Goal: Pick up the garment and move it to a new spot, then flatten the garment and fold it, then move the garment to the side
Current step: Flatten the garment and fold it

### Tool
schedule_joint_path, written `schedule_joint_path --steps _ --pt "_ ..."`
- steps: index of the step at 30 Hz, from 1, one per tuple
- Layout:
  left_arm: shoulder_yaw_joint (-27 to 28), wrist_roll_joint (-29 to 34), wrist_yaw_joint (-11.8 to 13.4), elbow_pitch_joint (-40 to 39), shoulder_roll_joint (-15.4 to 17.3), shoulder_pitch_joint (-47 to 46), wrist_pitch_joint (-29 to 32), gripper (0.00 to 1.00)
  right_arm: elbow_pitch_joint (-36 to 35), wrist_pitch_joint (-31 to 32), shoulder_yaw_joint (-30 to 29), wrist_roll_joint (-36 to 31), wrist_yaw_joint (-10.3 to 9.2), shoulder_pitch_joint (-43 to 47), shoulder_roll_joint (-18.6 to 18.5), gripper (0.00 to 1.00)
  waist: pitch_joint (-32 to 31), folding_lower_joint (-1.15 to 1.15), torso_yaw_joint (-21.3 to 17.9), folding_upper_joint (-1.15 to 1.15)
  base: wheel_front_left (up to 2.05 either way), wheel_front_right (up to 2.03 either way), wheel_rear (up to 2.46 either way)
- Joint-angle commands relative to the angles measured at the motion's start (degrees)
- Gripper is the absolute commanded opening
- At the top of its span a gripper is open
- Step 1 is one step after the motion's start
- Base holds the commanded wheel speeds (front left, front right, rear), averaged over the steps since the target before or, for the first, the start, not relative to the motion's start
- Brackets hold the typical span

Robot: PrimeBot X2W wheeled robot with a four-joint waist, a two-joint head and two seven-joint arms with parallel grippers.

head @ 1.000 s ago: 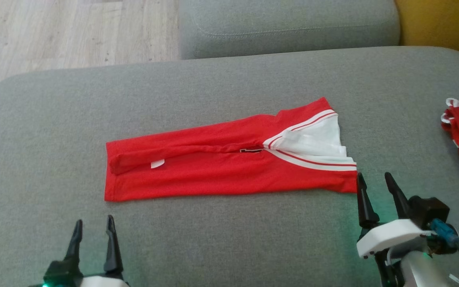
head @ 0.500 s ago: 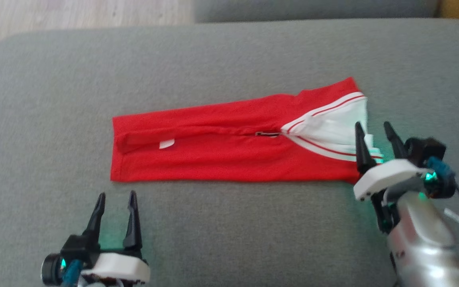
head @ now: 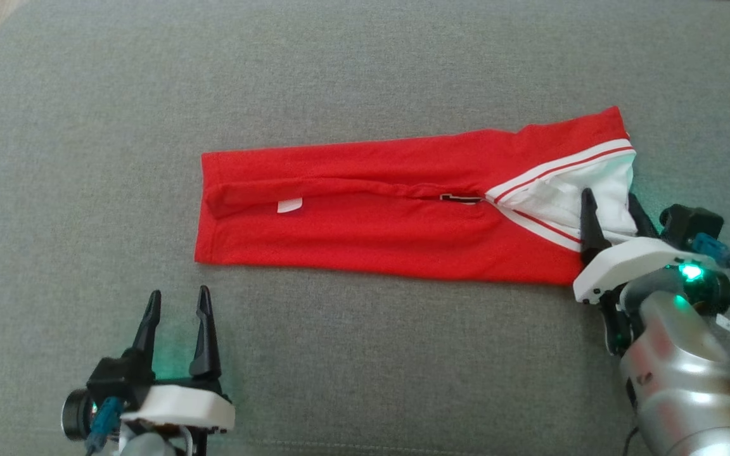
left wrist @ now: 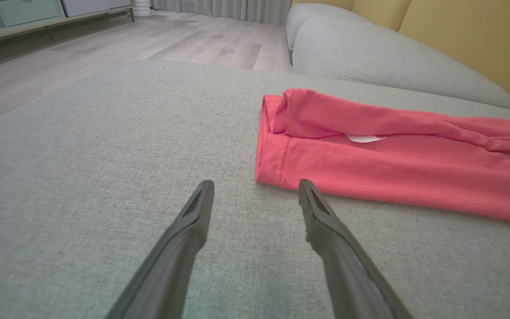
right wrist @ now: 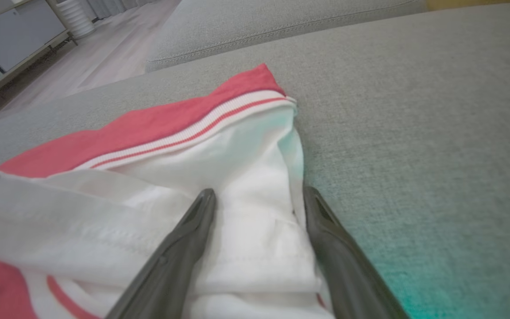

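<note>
Since a second ago the head camera has tipped down, and against the cloth only the right arm has advanced: the left claw (head: 178,291) is still short of the garment's near-left corner, and the right claw (head: 609,194), which was just off the near-right corner, now has its tips over the white end. At the left, the left claw stands spread and empty on the near side of the grey cushion (head: 365,76). In the left wrist view its right finger points at the stitched hem of that corner, close to it but not touching. The red garment (head: 371,228) lies flat across the middle of the cushion as a long narrow band running left to right. A lengthwise fold runs down its middle, with a small white tag (head: 289,205) near the left end. Toward the right, a red-and-white striped band borders the white panel (head: 561,193) at the garment's right end. The right claw is wide apart and grips nothing. In the right wrist view its left finger lies over the white fabric and its right finger sits at the panel's outer edge, with bare cushion beyond.
</note>
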Motion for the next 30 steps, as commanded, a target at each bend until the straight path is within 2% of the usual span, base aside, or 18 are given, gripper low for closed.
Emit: schedule_joint_path --steps 1,2,3,4,5,8,11,17,23,25,26,30 --pt "1.6 0.1 -0.3 -1.0 0.2 -1.5 -0.5 1.0 1.0 0.4 2.2 0.6 -0.04 1.1 1.2 1.0 -0.1 0.0 -0.1 0.0 0.0 0.0 0.0" --pt "1.4 0.0 -0.4 -0.9 0.2 -1.5 -0.5 1.0 1.3 0.4 3.1 1.7 -0.04 1.2 1.2 1.0 -0.1 0.0 -0.2 0.0 0.0 0.0 0.0" --pt "1.2 0.0 -0.4 -0.8 0.2 -1.5 -0.5 1.0 1.7 0.4 4.5 2.7 -0.04 1.5 1.3 0.89 -0.2 0.0 -0.3 0.0 0.0 0.0 0.0" --pt "1.0 -0.1 -0.5 -0.7 0.2 -1.5 -0.5 1.0 2.1 0.4 6.0 4.3 -0.04 1.7 1.3 0.42 -0.3 0.0 -0.4 0.0 0.0 0.0 0.0" --pt "0.9 -0.1 -0.6 -0.5 0.2 -1.5 -0.5 1.0 2.0 0.4 7.9 6.3 -0.04 1.9 1.3 0.0 -0.3 0.0 -0.5 0.0 0.0 0.0 0.0" --pt "0.8 0.0 -0.6 -0.2 0.2 -1.7 -0.5 1.0 1.9 0.5 12.1 10.6 -0.04 2.3 1.3 0.0 -0.5 0.0 -0.9 0.0 0.0 0.0 0.0" --pt "1.4 0.0 -0.4 -0.2 0.2 -1.9 -0.5 1.0 1.2 0.4 12.2 12.1 -0.04 1.7 0.6 0.0 -0.7 0.0 -1.3 0.0 0.0 0.0 0.0" --pt "2.1 -0.4 -0.6 -0.2 0.2 -1.2 -0.5 1.0 -5.1 0.4 5.9 12.3 -0.04 3.7 -4.2 0.0 -2.6 0.0 -2.1 0.0 0.0 0.0 0.0" --pt "1.5 -2.1 -0.3 -0.1 0.2 0.5 -0.5 1.0 -11.5 0.4 1.6 10.9 -0.04 7.4 -7.3 0.0 -4.7 0.0 -2.9 0.0 0.0 0.0 0.0" --pt "1.1 -2.5 -0.3 -0.1 0.2 0.7 -0.5 1.0 -14.9 0.4 1.8 10.5 -0.04 8.3 -7.0 0.0 -5.0 0.0 -2.9 0.0 0.0 0.0 0.0" --pt "0.5 -2.8 -0.3 -0.1 0.2 0.9 -0.5 1.0 -18.8 0.4 3.4 10.8 -0.04 8.9 -6.0 0.0 -5.3 0.0 -2.6 0.0 0.0 0.0 0.0" --pt "-0.6 -3.3 -0.6 -0.7 0.2 0.9 -0.5 1.0 -25.1 0.4 8.1 12.9 -0.04 9.9 -3.5 0.0 -5.7 0.0 -0.7 0.0 0.0 0.0 0.0"
